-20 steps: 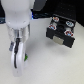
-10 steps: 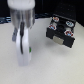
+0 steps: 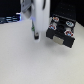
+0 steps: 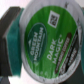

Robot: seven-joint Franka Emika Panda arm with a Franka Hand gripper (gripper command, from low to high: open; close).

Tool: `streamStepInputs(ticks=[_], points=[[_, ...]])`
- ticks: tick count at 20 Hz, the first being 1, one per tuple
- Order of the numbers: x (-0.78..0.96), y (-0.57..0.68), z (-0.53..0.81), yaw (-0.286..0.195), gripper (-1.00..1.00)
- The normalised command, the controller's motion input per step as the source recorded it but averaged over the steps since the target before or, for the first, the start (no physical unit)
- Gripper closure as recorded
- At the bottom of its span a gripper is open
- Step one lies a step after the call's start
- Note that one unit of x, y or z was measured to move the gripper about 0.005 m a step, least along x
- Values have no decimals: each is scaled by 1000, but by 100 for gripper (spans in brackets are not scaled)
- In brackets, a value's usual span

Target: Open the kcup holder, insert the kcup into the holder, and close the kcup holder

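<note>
A pale tabletop [image 3: 30, 62] fills the scene. The kcup holder [image 3: 60, 31] sits on the exterior view's right. The gripper [image 3: 36, 36] has swung beside it from farther left, clamped on the kcup [image 4: 47, 42], likely approaching insertion.

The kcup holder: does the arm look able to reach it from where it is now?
Probably yes. In the exterior view the arm hangs just beside the kcup holder, with nothing visible between them. The wrist view shows the kcup filling the frame.
</note>
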Motion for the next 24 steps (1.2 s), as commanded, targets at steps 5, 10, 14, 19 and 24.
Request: streamStepInputs(ticks=[5,10,14,19,24], points=[[0,615,630,24,100],[0,607,531,40,100],[0,576,375,65,100],[0,565,152,77,100],[0,525,26,106,100]])
